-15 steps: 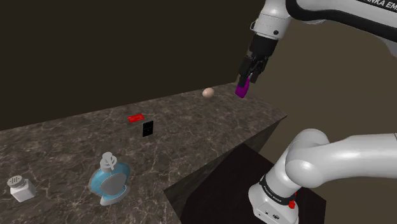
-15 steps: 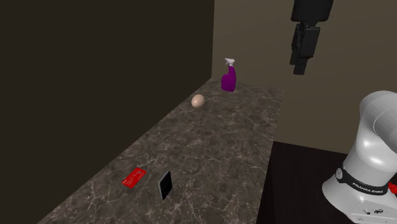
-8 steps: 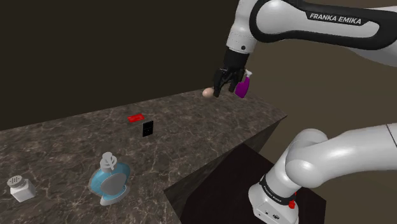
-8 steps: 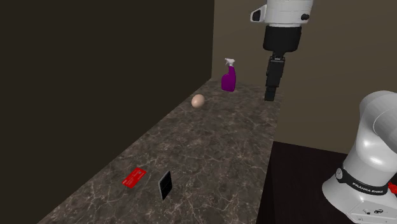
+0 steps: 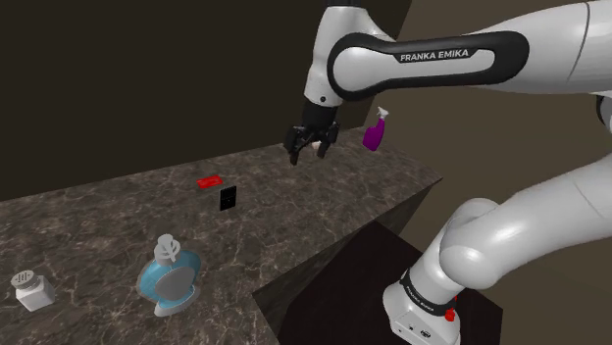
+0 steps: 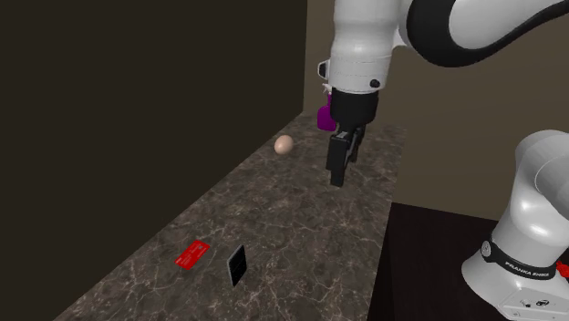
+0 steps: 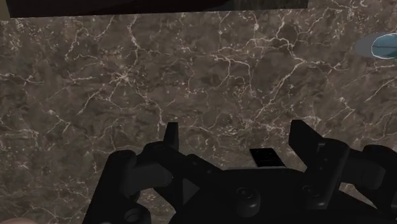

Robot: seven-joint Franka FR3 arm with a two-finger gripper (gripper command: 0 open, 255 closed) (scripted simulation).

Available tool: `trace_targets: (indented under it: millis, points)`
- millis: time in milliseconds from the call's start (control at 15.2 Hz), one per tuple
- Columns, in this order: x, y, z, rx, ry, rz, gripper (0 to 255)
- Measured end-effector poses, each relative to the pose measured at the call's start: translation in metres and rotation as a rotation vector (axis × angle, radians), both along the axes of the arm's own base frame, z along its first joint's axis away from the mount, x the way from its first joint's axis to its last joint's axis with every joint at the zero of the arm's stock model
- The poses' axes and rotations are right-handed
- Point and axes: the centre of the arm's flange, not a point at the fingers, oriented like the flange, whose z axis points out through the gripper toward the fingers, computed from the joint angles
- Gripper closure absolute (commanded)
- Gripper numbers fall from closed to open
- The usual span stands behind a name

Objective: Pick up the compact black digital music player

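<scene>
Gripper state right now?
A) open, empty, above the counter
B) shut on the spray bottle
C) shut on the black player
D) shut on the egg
A: the gripper hangs open and empty over the counter, while the black player stands untouched beside the red card.

I seem to be working in a home, most likely a kitchen. A long worktop (image 5: 324, 211) of dark veined stone runs along plain brown walls (image 6: 137, 109) into a corner. On it sit household odds and ends, well apart: an egg (image 6: 284, 144), a purple spray bottle (image 5: 375, 131) of the cleaning sort, a round blue bottle (image 5: 170, 274) with a white top, a small white jar (image 5: 30, 290) and a compact black music player (image 5: 228, 199).
</scene>
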Motion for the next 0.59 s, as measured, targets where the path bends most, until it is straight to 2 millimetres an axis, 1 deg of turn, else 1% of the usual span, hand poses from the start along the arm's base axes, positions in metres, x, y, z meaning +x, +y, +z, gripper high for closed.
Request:
trace_targets:
  millis: [264, 396, 594]
  points:
    - [0.031, 0.02, -0.034, -0.008, -0.004, -0.044, 0]
    - [0.052, 0.03, -0.052, -0.011, -0.006, -0.065, 0]
    - [0.076, 0.045, -0.078, -0.016, -0.009, -0.098, 0]
